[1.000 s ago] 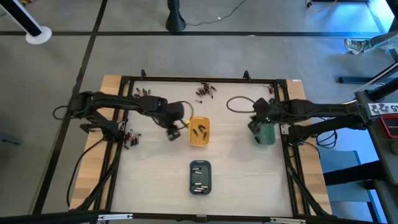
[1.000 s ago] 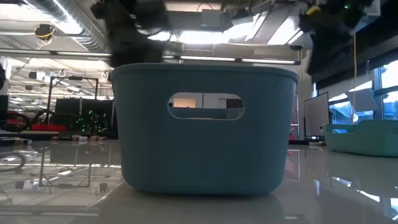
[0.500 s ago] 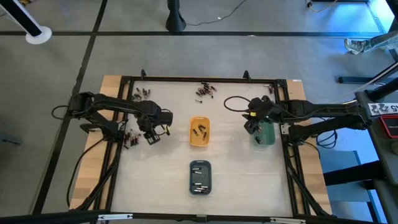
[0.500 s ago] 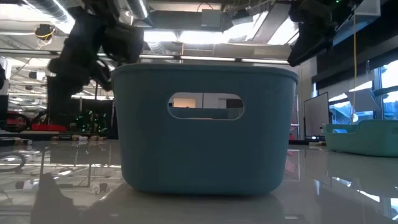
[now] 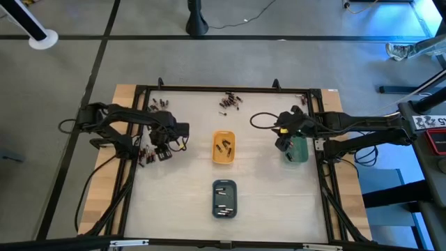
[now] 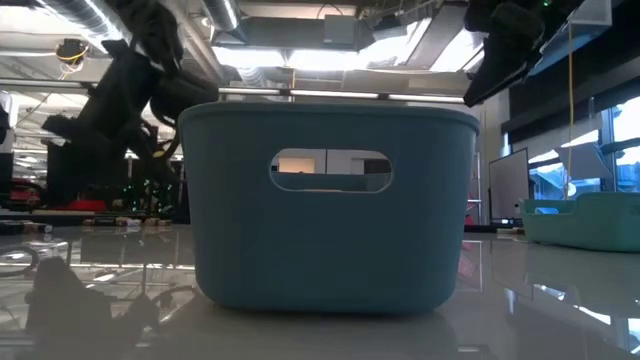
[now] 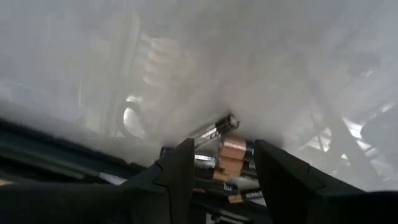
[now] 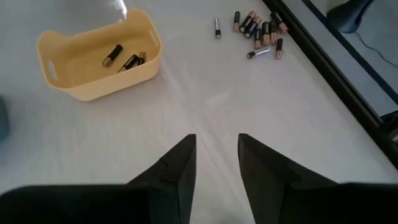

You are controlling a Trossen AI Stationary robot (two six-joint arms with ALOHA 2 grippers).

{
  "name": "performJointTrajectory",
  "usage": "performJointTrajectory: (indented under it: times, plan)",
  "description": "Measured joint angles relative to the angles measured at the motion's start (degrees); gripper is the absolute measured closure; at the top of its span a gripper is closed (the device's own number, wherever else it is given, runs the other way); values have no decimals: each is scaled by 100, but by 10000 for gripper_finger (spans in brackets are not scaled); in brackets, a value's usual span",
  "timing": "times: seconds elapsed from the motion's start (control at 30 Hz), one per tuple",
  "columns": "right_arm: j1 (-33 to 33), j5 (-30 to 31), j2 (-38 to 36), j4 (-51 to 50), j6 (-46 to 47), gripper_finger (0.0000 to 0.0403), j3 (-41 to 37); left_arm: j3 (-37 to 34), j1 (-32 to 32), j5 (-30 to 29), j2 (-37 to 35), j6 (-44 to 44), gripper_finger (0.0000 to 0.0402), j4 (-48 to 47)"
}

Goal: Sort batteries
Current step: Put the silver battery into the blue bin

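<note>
A pile of batteries (image 5: 144,155) lies at the table's left edge. My left gripper (image 5: 160,150) hangs over it, pointing steeply down and open. In the left wrist view the same batteries (image 7: 225,154) show just beyond the gap of my left gripper (image 7: 217,182). My right gripper (image 5: 282,141) hovers open and holding nothing beside the green tray (image 5: 300,150). In its wrist view my right gripper (image 8: 216,167) looks toward the orange tray (image 8: 93,59), which holds a few batteries, and toward a loose pile of batteries (image 8: 258,31).
The orange tray (image 5: 224,148) stands mid-table, and the slate-blue tray (image 5: 224,198), holding batteries, stands nearer the front. More batteries lie along the far edge (image 5: 230,102) and at the far left (image 5: 159,104). A black frame rail (image 5: 132,160) borders the left pile.
My left gripper has gone from beside the orange tray toward the table's left edge and down, tipping steeply downward over the battery pile. My right gripper has stayed in place and rolled a little at its wrist.
</note>
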Motion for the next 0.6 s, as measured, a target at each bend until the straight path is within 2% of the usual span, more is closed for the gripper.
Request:
performJointTrajectory:
  times: [0.23, 0.6]
  plan:
    - [0, -62, 0, 147, 123, 284, -2, -243, -18, -20, 452, 446, 247, 197]
    - [0, -49, 0, 469, 467, 284, -2, -368, -26, -73, 976, 511, 258, 423]
